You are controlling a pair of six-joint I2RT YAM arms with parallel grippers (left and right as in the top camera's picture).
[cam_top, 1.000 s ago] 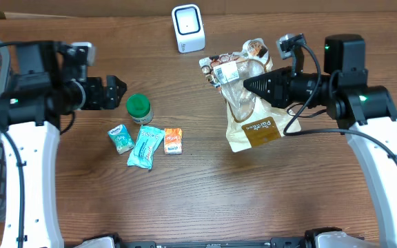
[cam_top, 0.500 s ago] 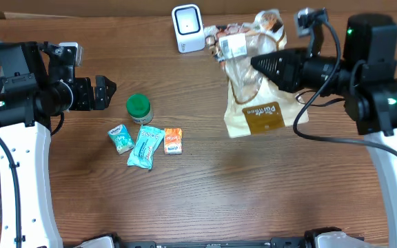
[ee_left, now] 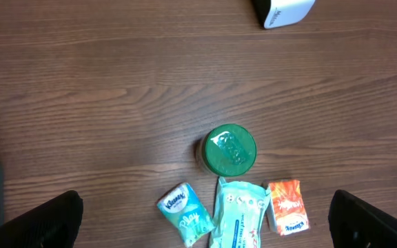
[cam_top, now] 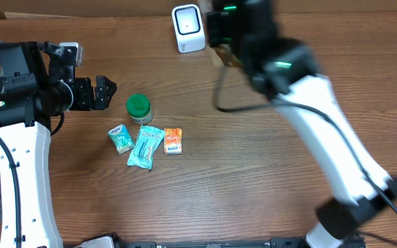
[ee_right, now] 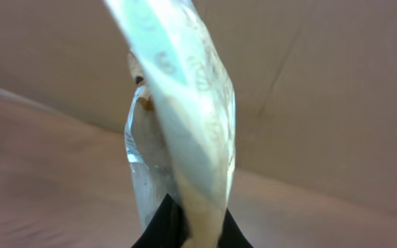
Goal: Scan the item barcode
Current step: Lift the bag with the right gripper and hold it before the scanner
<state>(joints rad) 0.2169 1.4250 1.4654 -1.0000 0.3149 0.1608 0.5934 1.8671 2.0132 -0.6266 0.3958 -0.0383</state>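
The wooden table (cam_top: 253,186) carries everything, and the white scanner (cam_top: 188,27) at its far edge is the mark to steer by. The right arm (cam_top: 309,96) is raised high and reaches in just right of the scanner, covering most of what it carries in the overhead view. The left arm (cam_top: 26,138) sits well to the scanner's left, its left hand (cam_top: 107,92) spread wide and empty.

The snack pouch (ee_right: 185,117), the item to be scanned, is off the table, pinched at its lower edge by the right hand (ee_right: 190,224), whose fingers (ee_right: 158,229) are pressed together on the film. The wrist view shows it edge-on and blurred. Overhead, only a tan sliver shows just right of the scanner.

Nearer than the scanner and to its left stand a green-lidded jar (cam_top: 138,107), a teal wipes pack (cam_top: 145,147), a small teal tissue packet (cam_top: 120,138) and an orange packet (cam_top: 173,140).

The step in hand looks like presenting the pouch. Where its barcode sits cannot be told here. To do it well, turn the wrist until the printed panel squarely faces the scanner's window. Let the floppy film hang flat, not creased, bring it close without touching, and hold it steady for a moment.
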